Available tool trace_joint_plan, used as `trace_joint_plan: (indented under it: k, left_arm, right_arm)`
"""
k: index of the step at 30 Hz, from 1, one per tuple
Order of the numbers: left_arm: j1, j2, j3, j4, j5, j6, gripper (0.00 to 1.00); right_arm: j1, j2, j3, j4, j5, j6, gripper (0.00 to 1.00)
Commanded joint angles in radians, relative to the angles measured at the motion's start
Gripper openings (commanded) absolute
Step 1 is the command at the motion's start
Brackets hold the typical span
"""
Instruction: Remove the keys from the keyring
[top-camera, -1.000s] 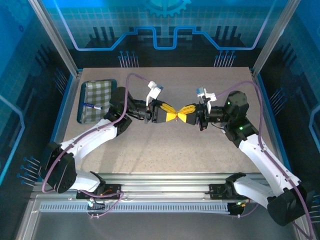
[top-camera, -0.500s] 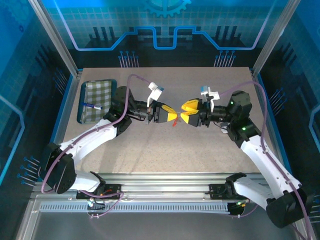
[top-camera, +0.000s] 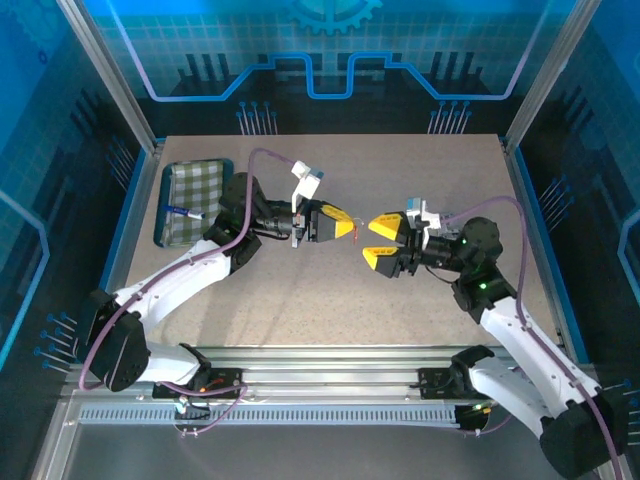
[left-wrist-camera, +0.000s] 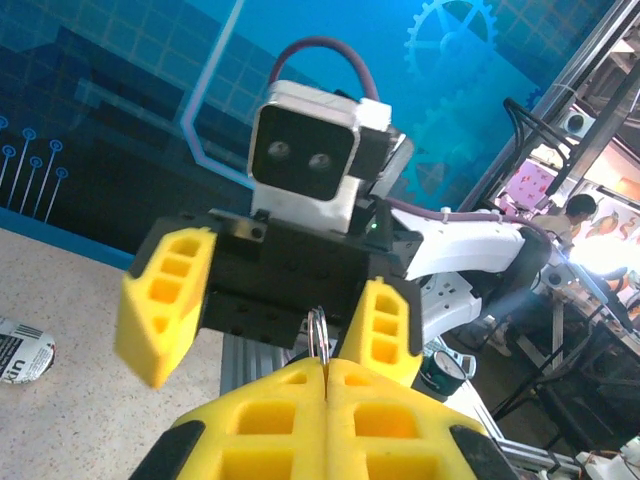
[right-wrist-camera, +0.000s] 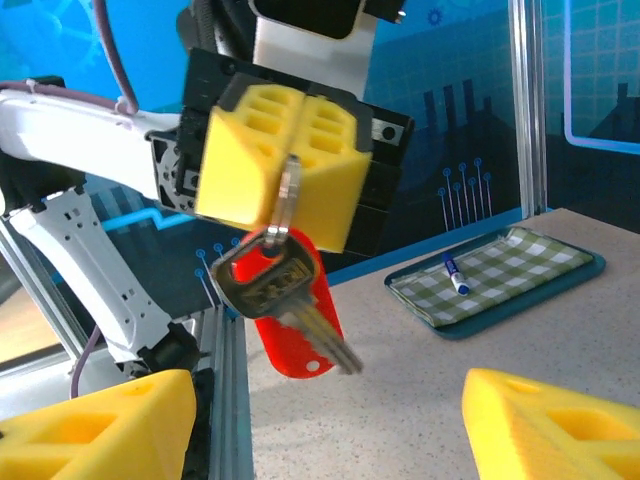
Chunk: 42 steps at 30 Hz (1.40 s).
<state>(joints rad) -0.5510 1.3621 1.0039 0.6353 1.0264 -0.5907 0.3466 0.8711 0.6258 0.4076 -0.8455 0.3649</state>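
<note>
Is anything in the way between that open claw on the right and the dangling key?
Nothing visible. The open right gripper faces the key, hanging with a red tag from the keyring pinched in the left gripper; the gap between is clear.

keyring (right-wrist-camera: 289, 195) sitting in the left gripper (top-camera: 348, 228), key (right-wrist-camera: 270, 285) hanging under it, right gripper (top-camera: 368, 240) facing it from the right, tray (top-camera: 163, 205) lying to its left
</note>
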Motion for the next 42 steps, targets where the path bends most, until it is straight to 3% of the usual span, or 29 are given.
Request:
trace_joint_plan:
  k: [1,12,25,30,42]
  left_arm:
    - [-0.006,-0.025,0.015,0.073,0.023,-0.039,0.00]
    - [-0.014,-0.021,0.011,0.079,0.031,-0.039,0.00]
    - [-0.013,-0.018,0.012,0.073,0.021,-0.022,0.00]
    - [-0.009,-0.020,0.006,0.057,0.003,0.000,0.00]
    - [0.005,-0.024,0.000,0.057,-0.020,0.006,0.00]
  right_arm:
    - [0.009,0.036,0.012,0.182,-0.011,0.044,0.73]
    - [0.051,0.108,0.067,0.233,-0.031,0.044,0.76]
    - [0.066,0.144,0.094,0.227,-0.041,0.047,0.55]
    - [0.066,0.114,0.086,0.194,-0.030,0.030,0.42]
    - [0.066,0.085,0.063,0.172,-0.043,0.037,0.30]
